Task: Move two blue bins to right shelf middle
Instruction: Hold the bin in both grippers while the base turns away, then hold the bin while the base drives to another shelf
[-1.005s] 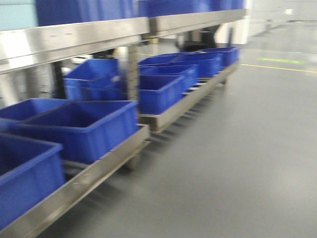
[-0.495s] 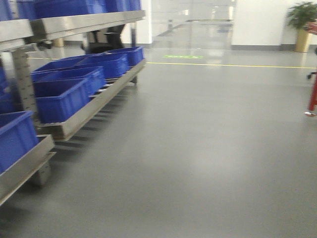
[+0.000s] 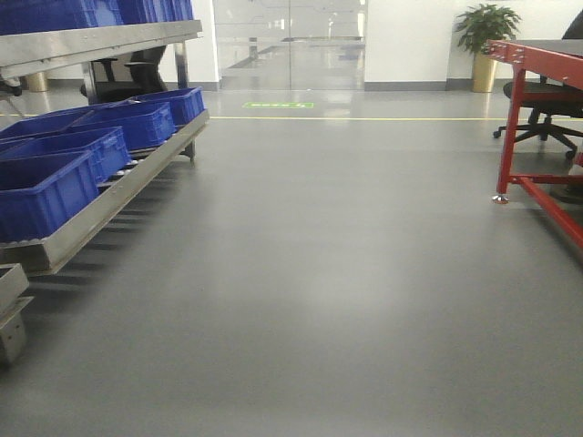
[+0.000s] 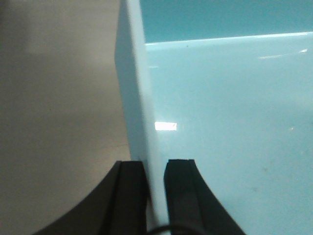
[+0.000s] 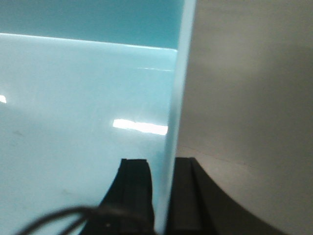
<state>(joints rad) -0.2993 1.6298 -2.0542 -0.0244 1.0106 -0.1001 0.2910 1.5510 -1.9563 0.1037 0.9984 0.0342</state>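
One pale blue bin (image 4: 230, 112) fills the left wrist view. My left gripper (image 4: 154, 164) is shut on its thin side wall, one black finger (image 4: 131, 196) outside and the other inside. The same bin (image 5: 73, 107) shows in the right wrist view, where my right gripper (image 5: 168, 161) is shut on the opposite wall in the same way. Grey floor lies beyond both walls. No second pale bin is in view. In the front view, the right shelf middle (image 3: 91, 41) is a shiny steel rail at the top left, carrying dark blue bins. Neither gripper shows in that view.
Several dark blue bins (image 3: 41, 191) sit on the rack's low tier along the left. A red-framed table (image 3: 537, 55) and an office chair (image 3: 547, 109) stand at the right. The steel end of another rack (image 3: 11, 309) is at the lower left. Grey floor (image 3: 310, 273) stretches ahead to a glass wall.
The front view has swung to the right. The racks have slid to the left edge, and the open floor, red table and plant have come into sight.
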